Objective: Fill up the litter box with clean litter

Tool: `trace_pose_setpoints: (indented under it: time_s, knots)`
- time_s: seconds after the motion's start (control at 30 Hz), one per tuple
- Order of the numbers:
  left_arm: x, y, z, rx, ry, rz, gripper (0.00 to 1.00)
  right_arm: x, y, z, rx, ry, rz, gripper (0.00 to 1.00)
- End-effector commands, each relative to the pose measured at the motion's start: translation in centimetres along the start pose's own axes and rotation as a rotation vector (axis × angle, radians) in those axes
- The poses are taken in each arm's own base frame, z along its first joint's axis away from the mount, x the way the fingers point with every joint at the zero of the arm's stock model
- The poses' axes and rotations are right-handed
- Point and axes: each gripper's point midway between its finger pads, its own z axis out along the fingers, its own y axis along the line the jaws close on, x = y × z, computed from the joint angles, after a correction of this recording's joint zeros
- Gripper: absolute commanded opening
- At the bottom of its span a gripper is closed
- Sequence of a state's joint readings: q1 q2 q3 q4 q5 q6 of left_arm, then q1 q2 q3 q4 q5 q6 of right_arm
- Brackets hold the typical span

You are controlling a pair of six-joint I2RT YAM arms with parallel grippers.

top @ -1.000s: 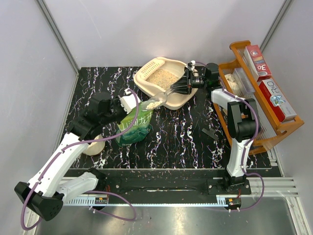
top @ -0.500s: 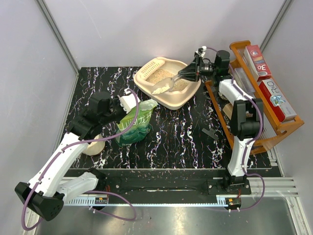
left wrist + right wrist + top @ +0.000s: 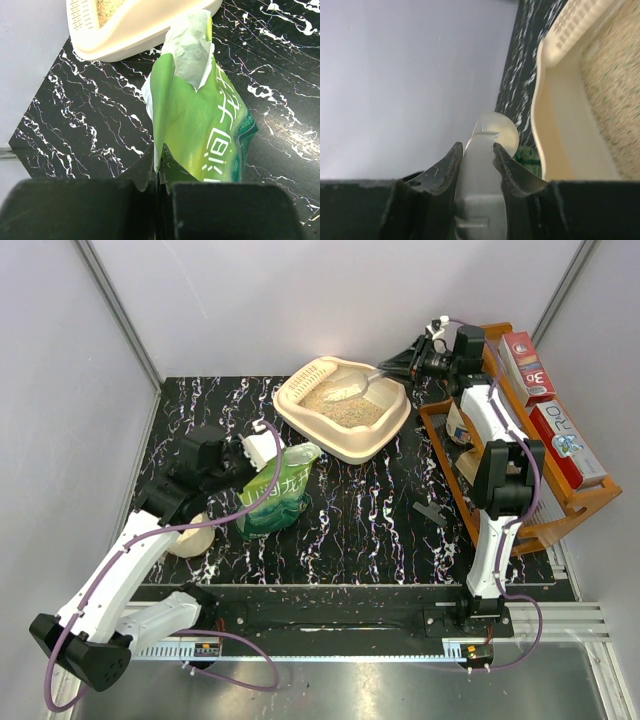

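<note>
Litter box sits toward the back of the black marbled counter, with a layer of clean litter already spread across its floor; slotted sieve corner is at the far left end. Right jaws are partway closed, clamped on the handle of a translucent plastic scoop; the right wrist view shows both fingers pressed against the sides of that handle, and the scoop's bowl hangs over the back part of the box, above the litter. Left jaws are fully closed, pinching the top edge of the green bag; bag stands on the counter just in front of the box, its mouth open and sagging toward the box, and I can't tell if it touches the rim. Cream tape roll lies beside the left arm; orange wooden rack with boxes stands on the right.
</note>
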State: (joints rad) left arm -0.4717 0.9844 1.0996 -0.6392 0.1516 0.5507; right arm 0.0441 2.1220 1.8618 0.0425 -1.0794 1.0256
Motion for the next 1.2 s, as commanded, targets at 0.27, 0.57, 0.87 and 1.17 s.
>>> trace_pose_setpoints:
  time_s: [0.27,0.57,0.87,1.17]
  knots:
    - [-4.7,2.7,-2.1,-0.079,-0.164,0.027,0.00,-5.2,-3.0,-2.0,0.390,-0.235,-0.272,0.00]
    - [-4.9,2.0,-1.8,-0.066,-0.217,0.025,0.00,-4.3,-0.4,-4.1,0.435,-0.260,-0.372,0.00]
    - [-5.2,0.8,-2.0,-0.030,-0.250,0.011,0.00,-6.7,0.4,-4.5,0.474,-0.303,-0.500,0.00]
    - [-4.7,0.7,-2.2,-0.043,-0.264,0.011,0.01,-5.9,3.9,-0.5,0.500,-0.166,-1.025,0.00]
